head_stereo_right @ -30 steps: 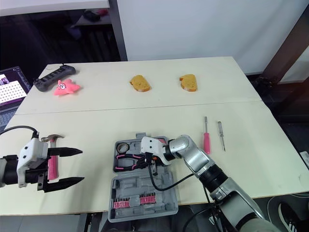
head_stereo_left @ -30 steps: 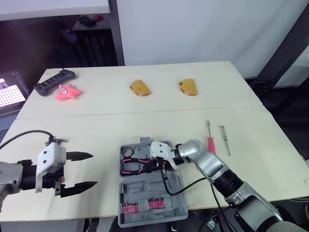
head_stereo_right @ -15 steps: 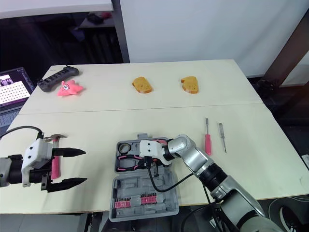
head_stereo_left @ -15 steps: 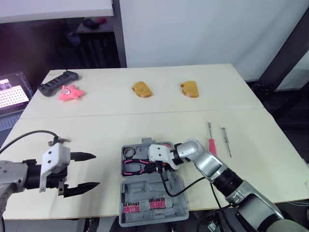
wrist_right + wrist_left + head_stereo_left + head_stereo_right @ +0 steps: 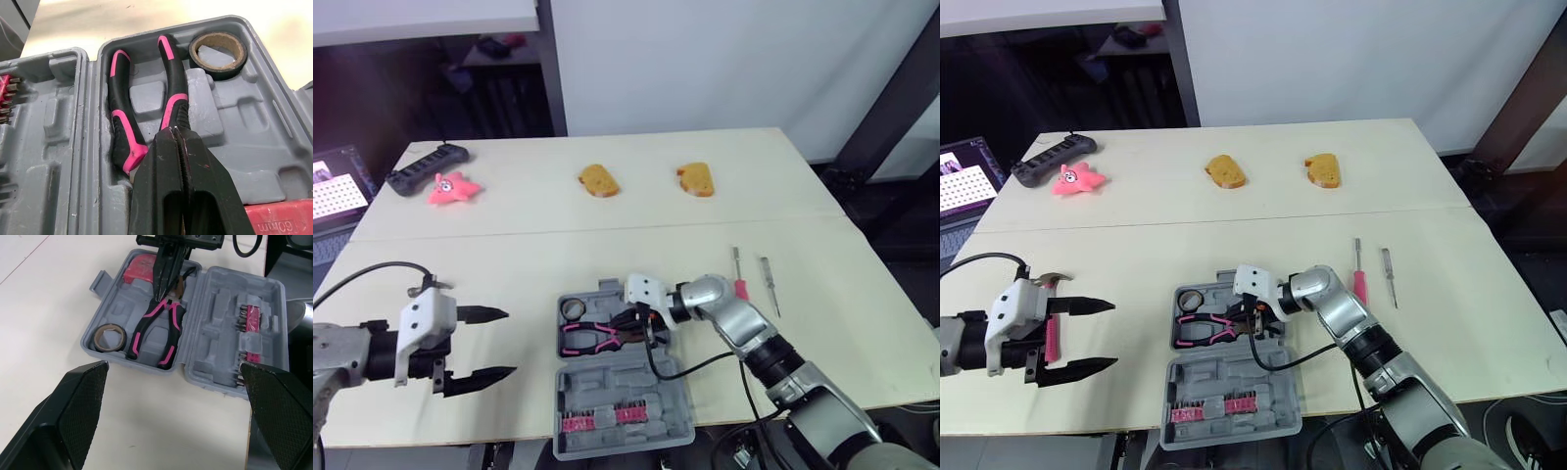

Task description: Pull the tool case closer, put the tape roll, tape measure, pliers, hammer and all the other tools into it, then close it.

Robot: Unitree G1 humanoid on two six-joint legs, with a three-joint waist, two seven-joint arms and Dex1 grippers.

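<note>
one grey tool case [image 5: 626, 377] lies open at the middle of the table's [image 5: 607, 245] near edge, both halves flat.
three tools sit in its far half: 1 tape roll [image 5: 217, 73] in the corner toward the left edge, 1 pair of pink-and-black pliers [image 5: 172, 103] in the moulded slot beside it, and 1 red tape measure [image 5: 138, 271] in the corner toward the right edge.
the near half holds 2 pink bit strips [image 5: 602, 418].

right gripper [image 5: 176, 134]: fingers pressed together with almost no gap, tips down at the pliers' joint. cannot tell whether they pinch the metal.
left gripper [image 5: 509, 343]: spread wide and holding nothing, hovering over the table near the left end of the near edge, well apart from the case.

outside the case:
- 1 hammer [image 5: 1052, 338] with a pink handle, on the table just behind the left gripper.
- 2 screwdrivers, one red-handled [image 5: 739, 284] and one pale [image 5: 768, 284], side by side just beside the case toward the right edge.

other items:
- 2 bread slices [image 5: 598, 180] [image 5: 696, 178], apart from each other in the far half.
- 1 pink starfish toy [image 5: 450, 188] and 1 black power strip [image 5: 426, 168], close together at the far left corner.
</note>
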